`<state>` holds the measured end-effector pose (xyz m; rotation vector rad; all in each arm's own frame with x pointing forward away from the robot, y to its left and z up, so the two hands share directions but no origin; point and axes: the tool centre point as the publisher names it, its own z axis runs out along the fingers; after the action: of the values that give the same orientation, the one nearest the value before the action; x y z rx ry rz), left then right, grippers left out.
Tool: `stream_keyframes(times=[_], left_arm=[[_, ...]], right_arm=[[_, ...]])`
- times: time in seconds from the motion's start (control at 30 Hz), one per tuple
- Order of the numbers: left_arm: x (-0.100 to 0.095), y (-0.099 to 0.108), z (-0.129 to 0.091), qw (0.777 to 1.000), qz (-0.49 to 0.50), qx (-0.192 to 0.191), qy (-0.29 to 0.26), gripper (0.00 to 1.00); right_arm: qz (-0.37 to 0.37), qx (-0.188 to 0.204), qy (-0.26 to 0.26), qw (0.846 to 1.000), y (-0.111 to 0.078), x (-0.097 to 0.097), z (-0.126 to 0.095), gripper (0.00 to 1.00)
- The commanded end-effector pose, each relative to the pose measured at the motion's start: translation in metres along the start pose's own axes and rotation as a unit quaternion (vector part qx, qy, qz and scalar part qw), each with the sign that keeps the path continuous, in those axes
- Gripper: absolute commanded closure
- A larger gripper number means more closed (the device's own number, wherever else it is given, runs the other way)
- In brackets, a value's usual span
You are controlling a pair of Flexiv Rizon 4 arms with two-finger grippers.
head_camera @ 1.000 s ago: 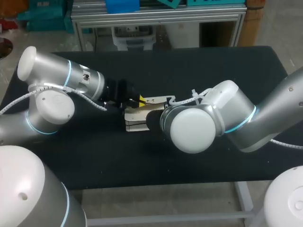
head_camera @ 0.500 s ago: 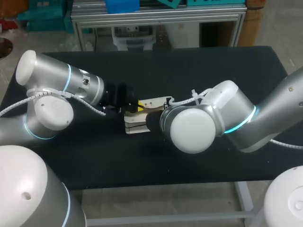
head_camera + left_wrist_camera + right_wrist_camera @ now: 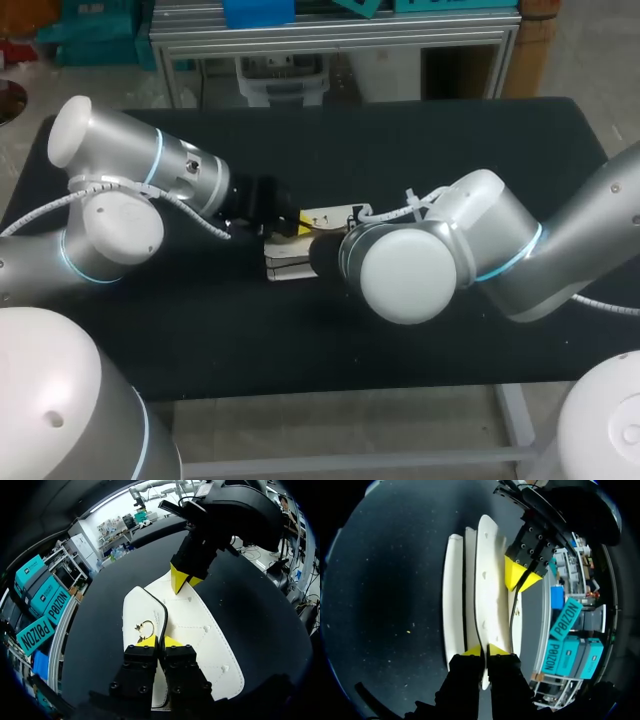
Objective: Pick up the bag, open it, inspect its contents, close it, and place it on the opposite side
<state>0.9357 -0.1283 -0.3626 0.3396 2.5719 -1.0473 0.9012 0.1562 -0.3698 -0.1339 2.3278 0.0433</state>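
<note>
Left pincer [image 3: 159, 641] and right pincer [image 3: 484, 651] each pinch an edge of the flat white stitched bag [image 3: 200, 630]; opening seems begun, while inspecting, closing and placing remain.

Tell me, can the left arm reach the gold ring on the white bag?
Probably yes: the gold ring lies bare just ahead of the left gripper, nothing between them. But it is shut on the bag, at its edge, and must let go first.
</note>
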Motion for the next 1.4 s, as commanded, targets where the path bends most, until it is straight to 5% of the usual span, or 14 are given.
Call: stream_keyframes(times=[0.03, 0.33, 0.37, 0.4, 0.5, 0.93, 1.1, 1.17, 1.4], left_arm=[[0.008, 0.010, -0.013, 1.000, -0.007, -0.006, -0.009, 1.00], [0.011, 0.006, -0.008, 1.000, 0.001, -0.005, 0.004, 1.00], [0.011, 0.004, -0.007, 1.000, 0.003, -0.004, 0.004, 0.77], [0.010, 0.003, -0.007, 1.000, 0.006, 0.000, 0.006, 0.65], [0.006, -0.002, -0.010, 1.000, 0.012, 0.007, 0.001, 0.57], [-0.003, -0.010, -0.014, 0.999, 0.020, 0.026, 0.006, 0.68], [-0.002, -0.008, -0.010, 1.000, 0.023, 0.006, -0.005, 0.82], [-0.002, -0.006, -0.007, 1.000, 0.020, 0.006, -0.004, 1.00], [0.005, -0.002, -0.010, 1.000, 0.016, 0.002, -0.001, 1.00]], right_arm=[[0.000, -0.005, -0.061, 0.998, -0.002, 0.004, 0.002, 1.00], [0.000, -0.005, -0.061, 0.998, -0.002, 0.004, 0.002, 1.00], [0.000, -0.005, -0.061, 0.998, -0.002, 0.004, 0.002, 1.00], [0.000, -0.005, -0.061, 0.998, -0.002, 0.004, 0.002, 1.00], [0.000, -0.005, -0.061, 0.998, -0.002, 0.004, 0.002, 1.00], [0.000, -0.005, -0.061, 0.998, -0.002, 0.004, 0.002, 1.00], [0.000, -0.005, -0.061, 0.998, -0.002, 0.004, 0.002, 1.00], [0.000, -0.005, -0.061, 0.998, -0.002, 0.004, 0.002, 1.00], [0.000, -0.005, -0.061, 0.998, -0.002, 0.004, 0.002, 1.00]])
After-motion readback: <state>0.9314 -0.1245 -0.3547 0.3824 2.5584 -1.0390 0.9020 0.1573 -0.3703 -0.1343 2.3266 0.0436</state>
